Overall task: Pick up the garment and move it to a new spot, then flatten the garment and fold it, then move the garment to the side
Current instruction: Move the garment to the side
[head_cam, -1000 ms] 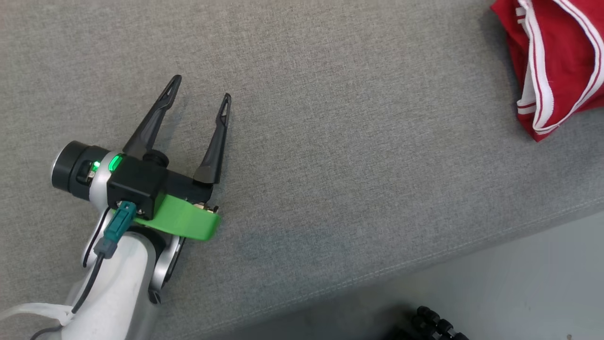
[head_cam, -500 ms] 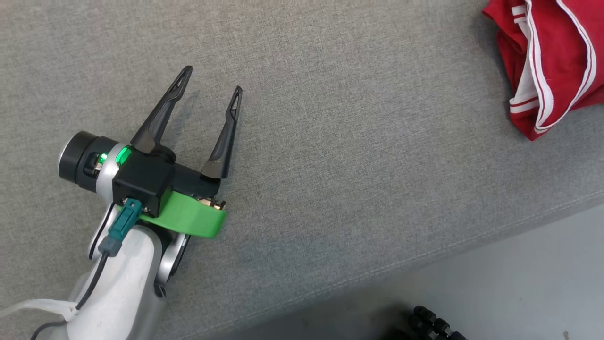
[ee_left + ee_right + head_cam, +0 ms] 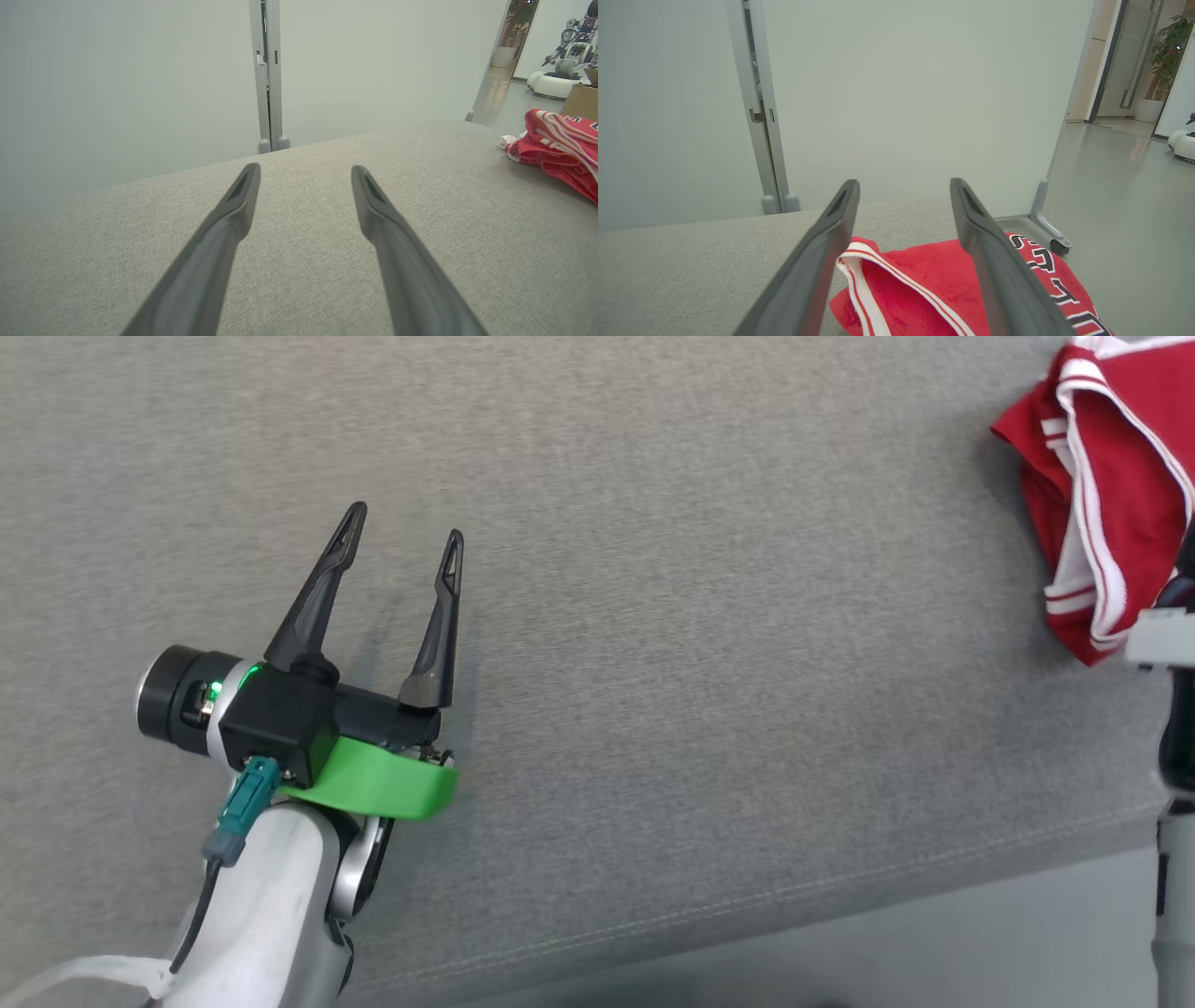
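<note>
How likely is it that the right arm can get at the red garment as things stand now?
Probably yes. In the right wrist view its open fingers point straight over the red garment, which lies close below them on the grey cushion, and nothing stands between them.

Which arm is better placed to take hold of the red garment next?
Right, probably. The right gripper is open and poised just over the red garment. The left gripper, also open, sits over the grey cushion, well away from the garment.
</note>
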You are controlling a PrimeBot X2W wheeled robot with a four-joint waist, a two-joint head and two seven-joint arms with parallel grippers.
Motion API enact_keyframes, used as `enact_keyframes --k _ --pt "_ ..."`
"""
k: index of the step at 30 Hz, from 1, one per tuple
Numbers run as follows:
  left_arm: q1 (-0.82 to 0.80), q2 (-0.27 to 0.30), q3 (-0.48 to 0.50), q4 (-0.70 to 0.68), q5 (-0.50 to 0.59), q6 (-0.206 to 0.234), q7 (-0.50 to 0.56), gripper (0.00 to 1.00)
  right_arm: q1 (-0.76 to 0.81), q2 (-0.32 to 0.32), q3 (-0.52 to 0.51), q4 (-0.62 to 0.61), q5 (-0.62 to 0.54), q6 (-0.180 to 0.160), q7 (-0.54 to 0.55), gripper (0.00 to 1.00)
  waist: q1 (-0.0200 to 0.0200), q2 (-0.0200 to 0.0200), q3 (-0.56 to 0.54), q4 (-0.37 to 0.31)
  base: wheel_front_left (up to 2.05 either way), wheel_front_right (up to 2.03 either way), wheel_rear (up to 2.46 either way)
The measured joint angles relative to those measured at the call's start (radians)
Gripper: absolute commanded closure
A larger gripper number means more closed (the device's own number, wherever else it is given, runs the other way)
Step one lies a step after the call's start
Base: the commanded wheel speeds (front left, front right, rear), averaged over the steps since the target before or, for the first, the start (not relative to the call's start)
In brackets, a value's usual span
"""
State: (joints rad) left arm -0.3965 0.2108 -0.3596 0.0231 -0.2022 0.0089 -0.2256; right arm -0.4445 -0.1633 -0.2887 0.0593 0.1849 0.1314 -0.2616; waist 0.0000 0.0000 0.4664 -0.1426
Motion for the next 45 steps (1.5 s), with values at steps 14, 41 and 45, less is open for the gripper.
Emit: enact_keyframes --k 14,41,45 --pt "0.120 -0.025 0.067 0.050 -0.053 0.044 -0.032 0.00 0.227 0.083 0.120 -0.090 -0.048 0.000 0.058 0.00 0.0000 0.0000 -0.131 0.193 0.00 0.00 0.00" --pt "0.388 0.026 0.115 0.069 -0.102 0.080 -0.007 0.00 0.546 0.114 0.207 -0.157 -0.046 0.000 0.160 0.00 -0.0001 0.0000 -0.457 0.150 0.00 0.00 0.00" --pt "0.395 0.030 0.114 0.063 -0.105 0.084 -0.003 0.00 0.561 0.114 0.211 -0.169 -0.046 0.000 0.173 0.00 -0.0001 0.0000 -0.478 0.131 0.00 0.00 0.00"
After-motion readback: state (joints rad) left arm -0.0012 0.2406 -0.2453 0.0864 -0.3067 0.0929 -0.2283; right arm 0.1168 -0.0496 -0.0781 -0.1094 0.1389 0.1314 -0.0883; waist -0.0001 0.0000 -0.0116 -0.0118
